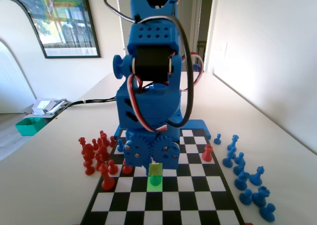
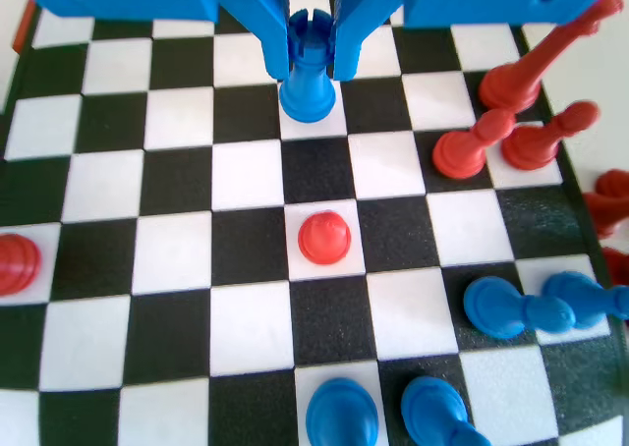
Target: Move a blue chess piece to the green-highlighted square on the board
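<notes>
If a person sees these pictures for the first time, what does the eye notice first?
In the fixed view, the big blue arm stands over the board, with a bright green square just before it. In the wrist view, the gripper brackets a blue piece with a notched top.

One board (image 1: 198, 185) lies on the desk (image 1: 287, 155). In the fixed view it has one bright green square (image 1: 155, 183) and one paler yellow-green square (image 1: 155, 169). In the wrist view I count five blue pieces (image 2: 342, 415) and seven red pieces (image 2: 323, 238). The red group (image 1: 94, 153) in the fixed view is too crowded to count.
</notes>
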